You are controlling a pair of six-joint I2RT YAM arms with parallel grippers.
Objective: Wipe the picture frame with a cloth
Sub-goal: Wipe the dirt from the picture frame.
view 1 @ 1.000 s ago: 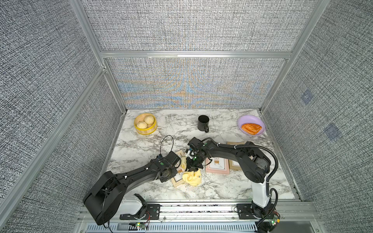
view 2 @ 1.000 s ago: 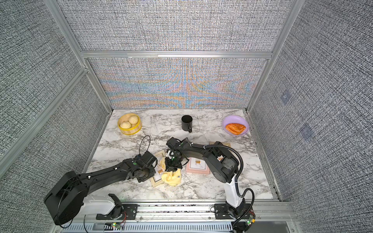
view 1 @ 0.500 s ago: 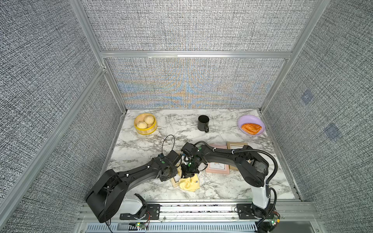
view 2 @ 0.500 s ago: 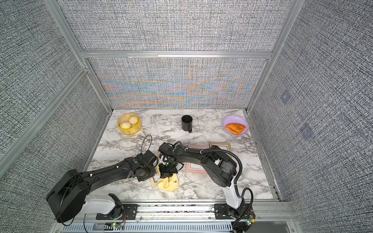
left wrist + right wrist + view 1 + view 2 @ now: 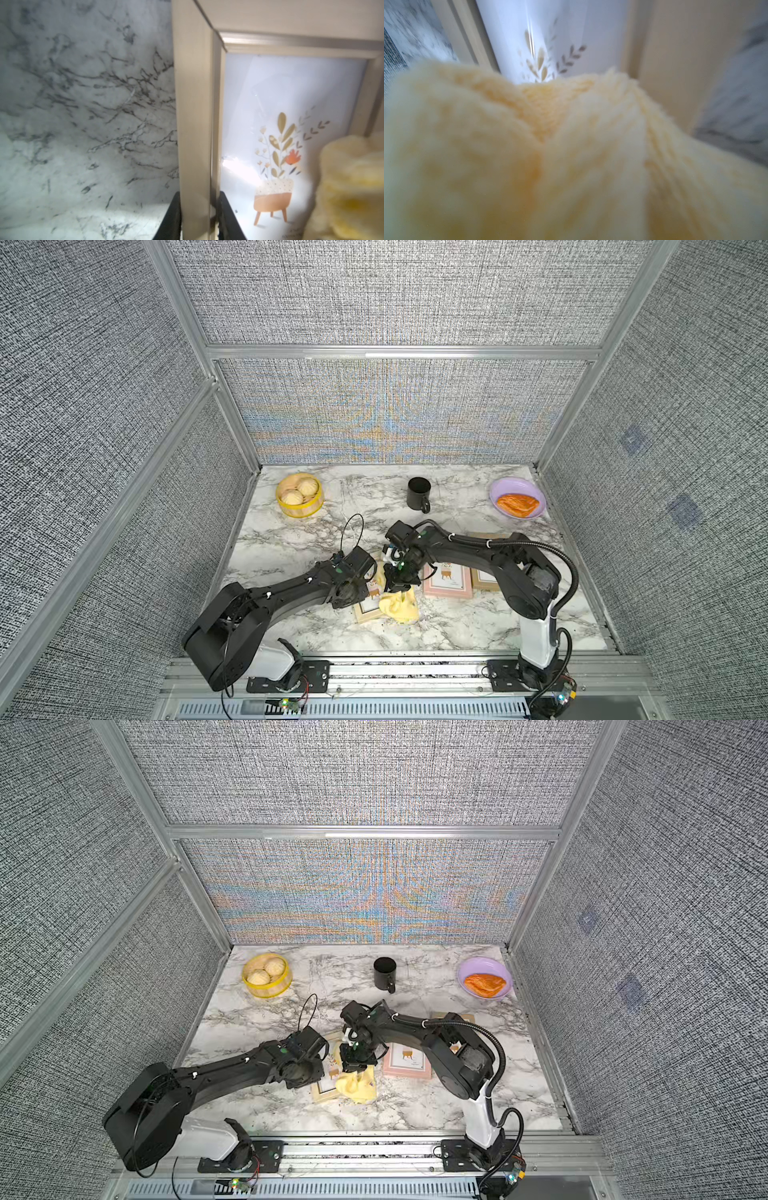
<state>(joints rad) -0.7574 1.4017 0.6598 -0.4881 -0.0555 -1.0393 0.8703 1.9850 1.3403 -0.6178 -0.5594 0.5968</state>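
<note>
A beige picture frame (image 5: 367,610) with a plant print lies near the table's front in both top views, also (image 5: 325,1090). My left gripper (image 5: 197,218) is shut on the frame's side rail (image 5: 195,124), one black finger on each side of it. The pale yellow cloth (image 5: 400,606) hangs bunched from my right gripper (image 5: 400,580), which is shut on it, and rests on the frame's right part. In the right wrist view the cloth (image 5: 571,155) fills most of the picture and hides the fingers; the glass (image 5: 554,31) shows beyond it.
A pink frame (image 5: 448,583) lies just right of the cloth, with a wooden frame (image 5: 485,585) partly under the right arm. At the back stand a yellow steamer basket of buns (image 5: 299,497), a black mug (image 5: 417,494) and a purple plate (image 5: 498,489) with an orange pastry.
My right gripper has dragged the cloth over the frame, first toward the front left, then back a little to the right. The left gripper has kept its hold without moving.
</note>
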